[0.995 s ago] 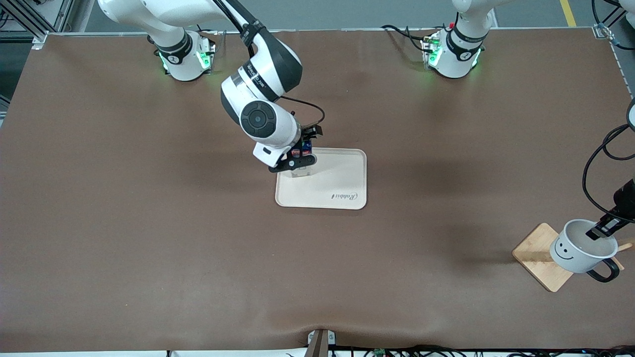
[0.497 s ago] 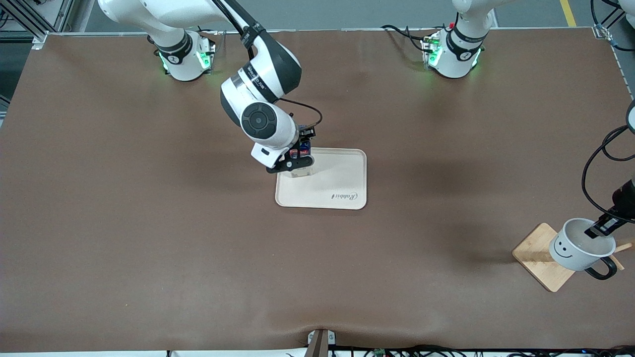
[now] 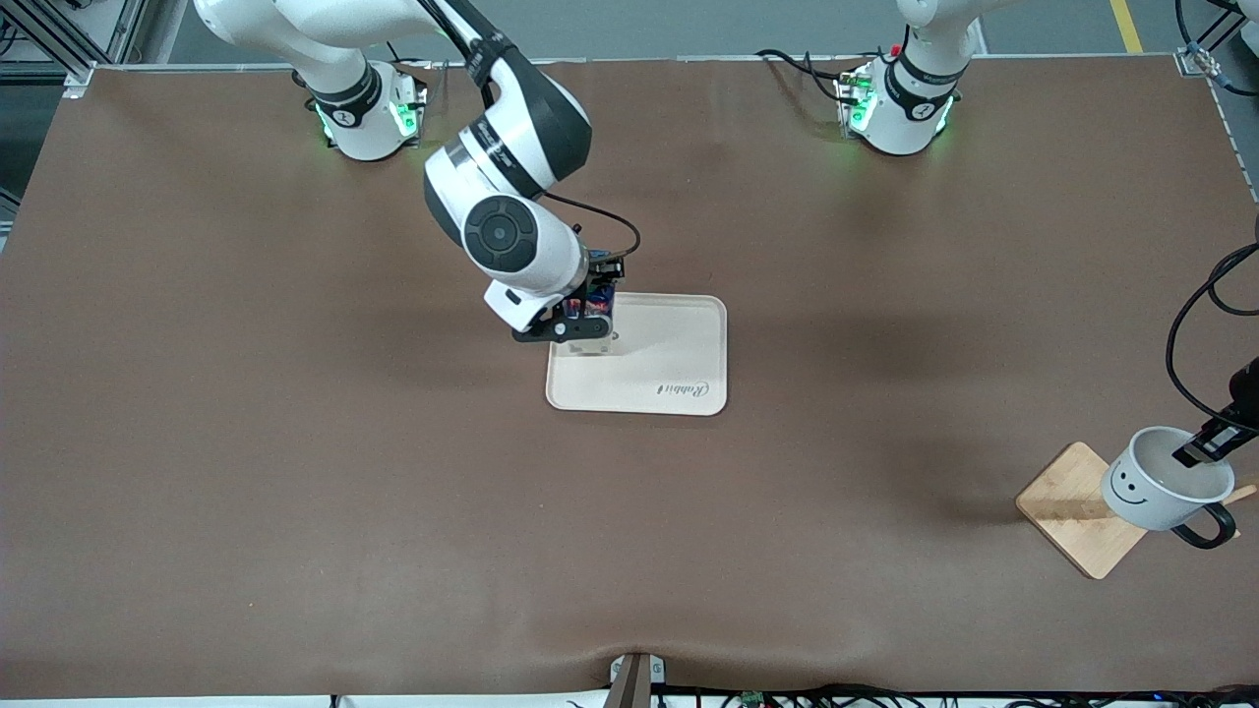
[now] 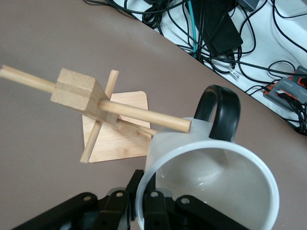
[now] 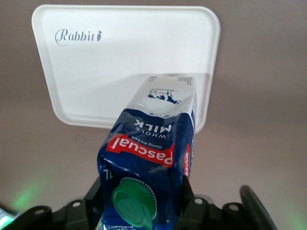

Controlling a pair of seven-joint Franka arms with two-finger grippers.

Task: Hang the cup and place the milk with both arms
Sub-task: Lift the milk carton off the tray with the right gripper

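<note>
Your smiley-faced white cup (image 3: 1166,480) hangs tilted over the wooden rack (image 3: 1077,509), left gripper (image 3: 1202,448) pinching its rim. Your right gripper (image 3: 573,325) is closing on the blue milk (image 3: 596,304) over the tray's (image 3: 679,356) ten-o'clock corner.

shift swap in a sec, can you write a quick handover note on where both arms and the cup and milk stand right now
Left gripper: shut on the cup at its rim, one finger inside. The cup is in the air over the wooden cup rack at the left arm's end of the table; in the left wrist view its handle is close to the tip of a peg but not threaded on.
Right gripper: closing on the milk at the corner of the cream tray; whether its base touches the tray cannot be told.
Done: cup picked up and carried to its target.
Left: hook the handle over the peg, release the cup, finish gripping the milk and lift it.
</note>
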